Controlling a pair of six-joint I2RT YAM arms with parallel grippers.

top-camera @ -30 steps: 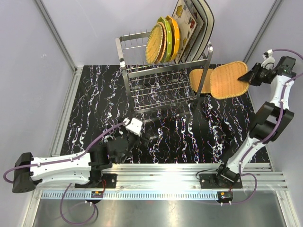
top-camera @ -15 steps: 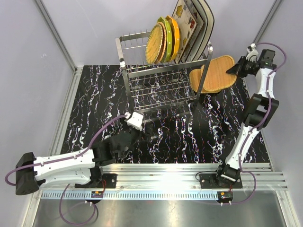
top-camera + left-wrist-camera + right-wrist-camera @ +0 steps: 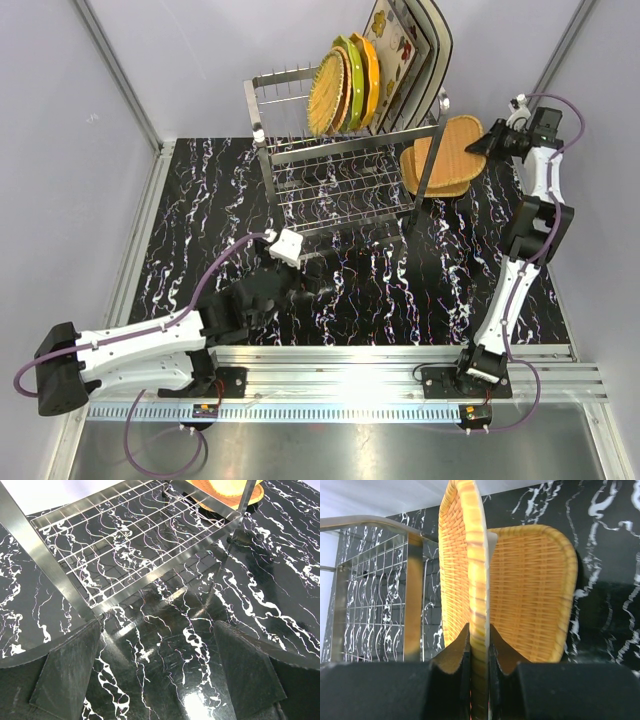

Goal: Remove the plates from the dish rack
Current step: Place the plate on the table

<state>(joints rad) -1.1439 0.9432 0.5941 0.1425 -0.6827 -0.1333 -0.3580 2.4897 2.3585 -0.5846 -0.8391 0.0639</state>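
While the tall shiny steel wire dish rack (image 3: 340, 175) on the black white-veined table (image 3: 200, 220) holds one round tan woven-textured plate (image 3: 325, 95), one scalloped yellow-green plate (image 3: 349, 75), one scalloped orange plate (image 3: 370, 72) and apparently two square cream flowered plates (image 3: 392, 45), a second woven plate (image 3: 420, 170) lies flat just right of it. The right claw (image 3: 479, 630) pinches a third woven plate (image 3: 470, 555) by its rim, tilted above that one. The left claw (image 3: 157, 675) gapes wide, holding nothing.
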